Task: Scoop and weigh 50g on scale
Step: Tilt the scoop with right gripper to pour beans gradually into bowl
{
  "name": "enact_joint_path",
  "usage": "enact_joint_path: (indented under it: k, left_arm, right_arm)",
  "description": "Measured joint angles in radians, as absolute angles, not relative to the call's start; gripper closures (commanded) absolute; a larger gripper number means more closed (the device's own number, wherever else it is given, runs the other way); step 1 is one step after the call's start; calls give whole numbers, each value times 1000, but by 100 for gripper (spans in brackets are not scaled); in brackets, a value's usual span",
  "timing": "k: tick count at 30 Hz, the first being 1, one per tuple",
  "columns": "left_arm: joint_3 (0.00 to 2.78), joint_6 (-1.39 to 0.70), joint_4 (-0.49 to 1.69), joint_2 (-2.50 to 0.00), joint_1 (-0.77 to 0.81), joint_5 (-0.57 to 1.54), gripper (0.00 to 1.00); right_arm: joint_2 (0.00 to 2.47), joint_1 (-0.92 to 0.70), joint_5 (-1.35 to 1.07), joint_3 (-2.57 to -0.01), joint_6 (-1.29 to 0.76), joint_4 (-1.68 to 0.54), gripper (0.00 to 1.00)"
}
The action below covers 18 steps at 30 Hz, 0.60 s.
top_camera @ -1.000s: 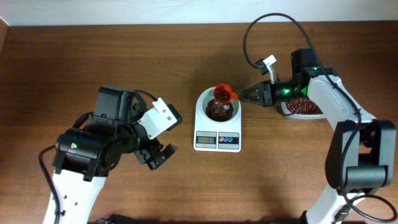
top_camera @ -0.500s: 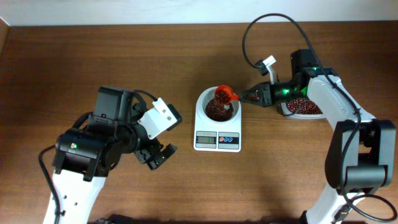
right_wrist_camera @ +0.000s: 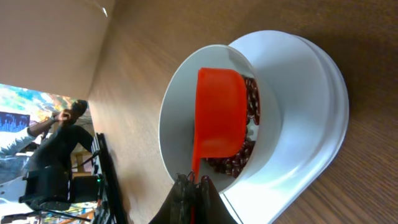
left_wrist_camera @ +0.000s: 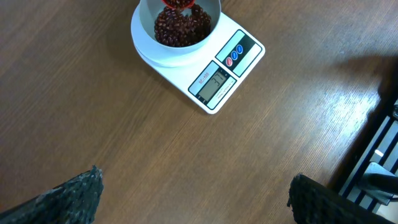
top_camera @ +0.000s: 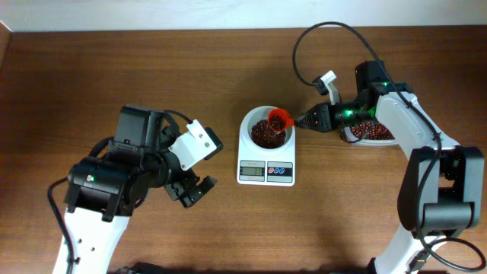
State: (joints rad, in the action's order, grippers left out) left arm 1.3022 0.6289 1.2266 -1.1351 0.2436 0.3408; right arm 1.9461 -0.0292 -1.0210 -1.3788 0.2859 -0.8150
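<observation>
Overhead: the scale [top_camera: 265, 172] is sitting mid-tabletop [top_camera: 114, 68], its bowl [top_camera: 246, 126] holding a heap of beans [top_camera: 263, 135]. The right hand [top_camera: 298, 120] is clamping the handle of an orange scoop [top_camera: 279, 119] over the bowl's right side. More beans are lying in a tub [top_camera: 370, 134] near that arm. The left hand [top_camera: 194, 190] is hanging well apart from the scale.

Left wrist: its fingers [left_wrist_camera: 68, 196] are standing spread wide above bare wood, with the scale at the top.

Right wrist: the scoop is tilting inside the bowl, above the beans.
</observation>
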Motion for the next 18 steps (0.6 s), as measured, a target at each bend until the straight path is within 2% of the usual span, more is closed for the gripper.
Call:
enact_joint_path:
  k: [5, 11, 15, 18]
  left_arm:
    - [1302, 629, 1227, -1135, 244, 341, 1]
    - [1302, 629, 1227, -1135, 244, 341, 1]
    - [1302, 629, 1227, -1135, 244, 341, 1]
    - [1302, 629, 1227, -1135, 244, 341, 1]
  right_arm:
    - [1946, -29, -1131, -1378, 323, -815, 96]
    - [1946, -29, -1010, -1378, 287, -823, 96]
    - [1946, -29, -1115, -1378, 319, -823, 96]
    - [1946, -29, -1013, -1378, 294, -838, 96]
